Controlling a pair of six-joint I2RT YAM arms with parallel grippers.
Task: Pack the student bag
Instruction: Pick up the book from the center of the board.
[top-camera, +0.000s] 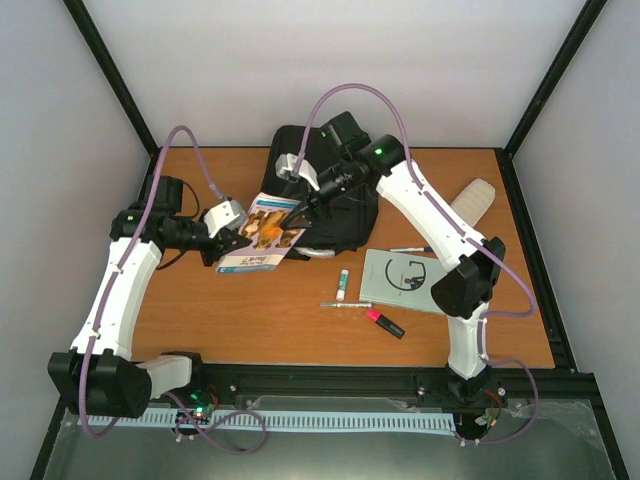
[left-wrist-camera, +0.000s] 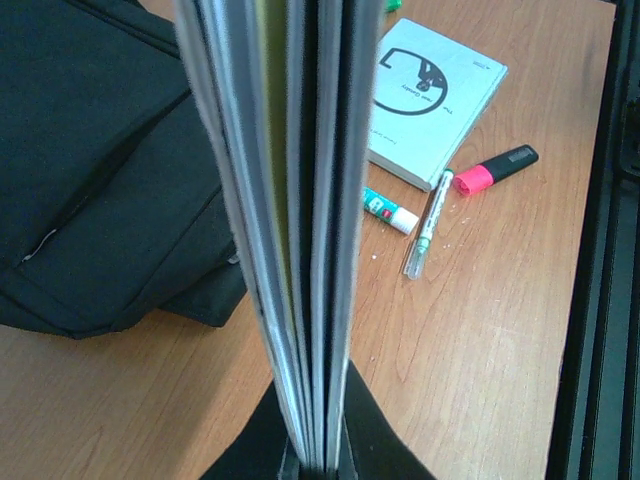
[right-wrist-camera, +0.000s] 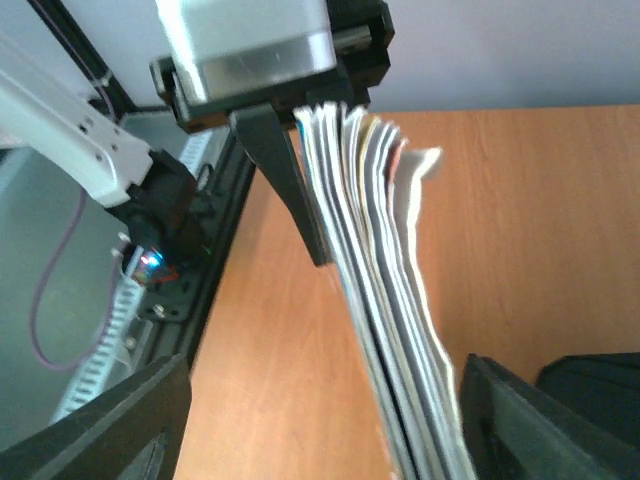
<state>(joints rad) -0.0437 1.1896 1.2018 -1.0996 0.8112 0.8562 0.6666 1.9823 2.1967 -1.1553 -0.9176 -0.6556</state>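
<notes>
- Fingers of the left gripper (top-camera: 236, 240) are clamped on the spine end of a magazine (top-camera: 264, 234), which is held clear of the table (top-camera: 250, 325). In the left wrist view its pages stand edge-on and fan out away from the grip.
- Nearest the arm bases, a pink highlighter (top-camera: 384, 323) lies on the wood. Just beyond it are a clear pen (top-camera: 345, 304) and a small glue stick (top-camera: 342, 285).
- Beside those, to the right, a grey notebook (top-camera: 403, 280) lies flat, with a second pen (top-camera: 411, 249) just past its far edge.
- Farther in, the right gripper (top-camera: 304, 212) meets the magazine's other end. Its fingers (right-wrist-camera: 130, 420) stand well apart with the pages between them, and neither is seen pressing on the paper.
- Under and behind that gripper, the student bag (top-camera: 352, 224) lies flat at the middle of the table's far side, partly covered by the right arm.
- A pale pouch (top-camera: 472, 200) rests to the bag's right, near the far right corner.
</notes>
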